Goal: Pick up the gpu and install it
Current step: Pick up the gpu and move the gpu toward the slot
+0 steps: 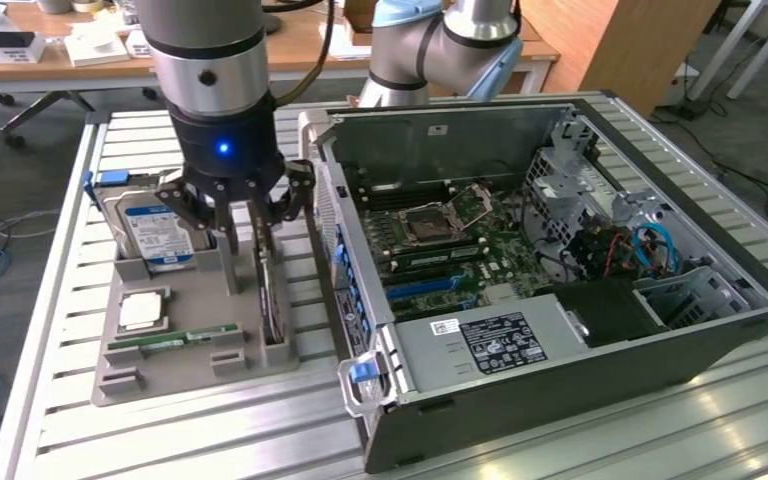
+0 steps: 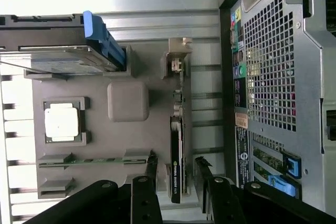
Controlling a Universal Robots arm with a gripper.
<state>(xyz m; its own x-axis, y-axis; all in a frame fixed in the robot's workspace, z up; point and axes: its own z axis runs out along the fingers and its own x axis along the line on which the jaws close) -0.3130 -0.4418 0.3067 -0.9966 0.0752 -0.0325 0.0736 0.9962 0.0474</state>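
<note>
The gripper (image 2: 176,159) is held low over a gray tray (image 1: 197,320) on the slatted metal table (image 1: 51,400). Its fingers (image 2: 151,169) are partly open and placed one on each side of the graphics card (image 2: 177,140). In the wrist view a narrow gap is seen between each fingertip and the card, so nothing is gripped.

The graphics card is stood on its long edge in a slot along the side of the tray nearest the computer case (image 1: 704,330). Its black edge with a green logo patch is turned up toward the wrist camera.

A silver hard drive (image 1: 157,235) with a blue label is stood upright at the far end of the tray, at the exterior view's left of the gripper. A square processor chip (image 1: 141,312) is laid flat in its own recess. A narrow green memory stick (image 1: 177,340) is set on edge just beside it, toward the near end of the tray. A gray post (image 2: 127,100) is found in the middle of the tray.

The computer case is laid on its side with the cover off, and the motherboard (image 1: 451,250) is exposed inside.
</note>
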